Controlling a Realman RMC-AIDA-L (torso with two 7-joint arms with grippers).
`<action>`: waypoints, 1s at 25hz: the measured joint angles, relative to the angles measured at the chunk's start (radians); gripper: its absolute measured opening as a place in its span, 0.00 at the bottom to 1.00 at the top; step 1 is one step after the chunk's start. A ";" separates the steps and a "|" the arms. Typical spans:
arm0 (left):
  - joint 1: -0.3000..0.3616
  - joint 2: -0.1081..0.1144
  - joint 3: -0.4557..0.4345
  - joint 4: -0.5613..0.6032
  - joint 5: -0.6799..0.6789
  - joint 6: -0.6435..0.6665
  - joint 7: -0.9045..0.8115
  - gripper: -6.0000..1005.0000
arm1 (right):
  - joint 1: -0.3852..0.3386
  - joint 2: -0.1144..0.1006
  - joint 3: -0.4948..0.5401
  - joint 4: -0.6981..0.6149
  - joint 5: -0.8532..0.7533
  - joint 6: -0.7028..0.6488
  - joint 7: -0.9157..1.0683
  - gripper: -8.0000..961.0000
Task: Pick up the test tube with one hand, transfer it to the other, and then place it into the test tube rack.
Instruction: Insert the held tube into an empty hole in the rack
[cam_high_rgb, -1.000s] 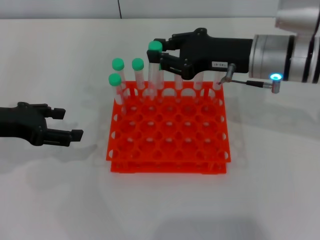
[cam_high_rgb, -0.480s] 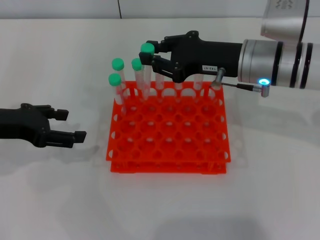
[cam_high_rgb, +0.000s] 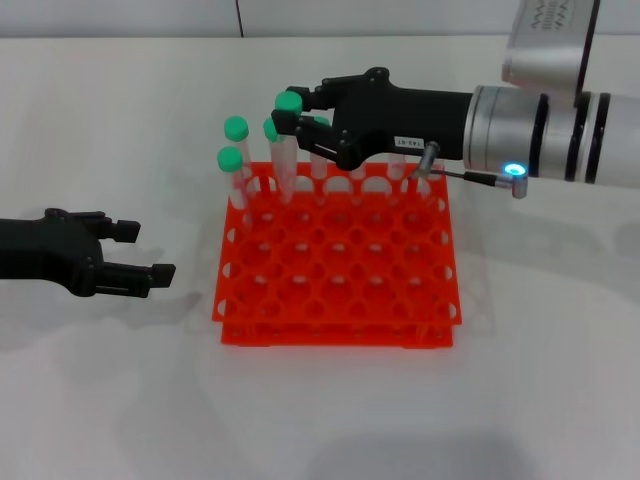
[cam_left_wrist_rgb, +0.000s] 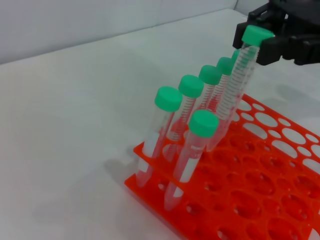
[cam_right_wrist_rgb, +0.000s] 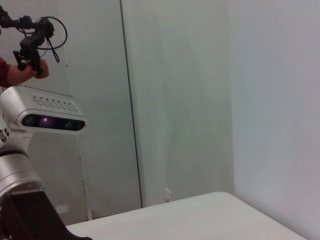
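Item, right gripper (cam_high_rgb: 300, 125): white-labelled, reaching in from the right over the far left part of the test tube rack (cam_high_rgb: 335, 330), clamped just under the green cap of the test tube (cam_high_rgb: 284, 150), which we log as tilted, its lower end down at the far-row holes. Item, left gripper (cam_high_rgb: 135, 252): unlabelled, low over the table (cam_high_rgb: 120, 400) to the left of the rack, fingers spread and holding nothing. Item, neighbouring tubes (cam_high_rgb: 236, 160): green-capped, standing in the rack's far left corner, just beside the held one. Risk, in our judgement: the tube's tip may catch a hole's edge or land between holes because of the tilt, and a sideways push could knock the close neighbours askew; a release before the tube is seated would let it topple. Change noted against the picture from a second ago: the right gripper and its tube have travelled leftward along the far row, nearer the standing tubes, while the left gripper has barely shifted.
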 joint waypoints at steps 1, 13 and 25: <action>0.000 0.000 0.000 0.000 0.000 0.000 0.000 0.89 | 0.002 0.000 -0.028 0.000 0.022 0.023 -0.015 0.29; 0.006 -0.001 0.000 0.000 0.000 0.000 0.003 0.89 | 0.005 0.000 -0.098 0.000 0.056 0.091 -0.037 0.30; 0.010 -0.002 -0.003 0.000 0.000 0.000 0.014 0.89 | 0.019 0.000 -0.165 0.000 0.083 0.151 -0.038 0.30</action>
